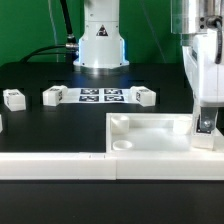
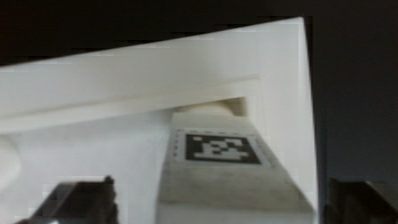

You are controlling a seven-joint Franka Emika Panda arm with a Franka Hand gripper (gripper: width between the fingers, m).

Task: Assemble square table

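Wrist view crops the gripper (image 2: 214, 206) so its fingers (image 2: 80, 200) are dark stubs, spread wide; between them, clear of both, a tagged leg (image 2: 221, 150) meets the blurred tray wall (image 2: 107, 100).

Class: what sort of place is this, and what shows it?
Probably a robotics lab bench: the arm's base on a black table, the marker board, and loose tagged white legs.

Tray (image 1: 150, 137) floor is clear except exterior view's right corner, taken by upright leg (image 1: 205, 125); front is barred by rail (image 1: 50, 162); gaps are seen between loose legs (image 1: 53, 95) behind
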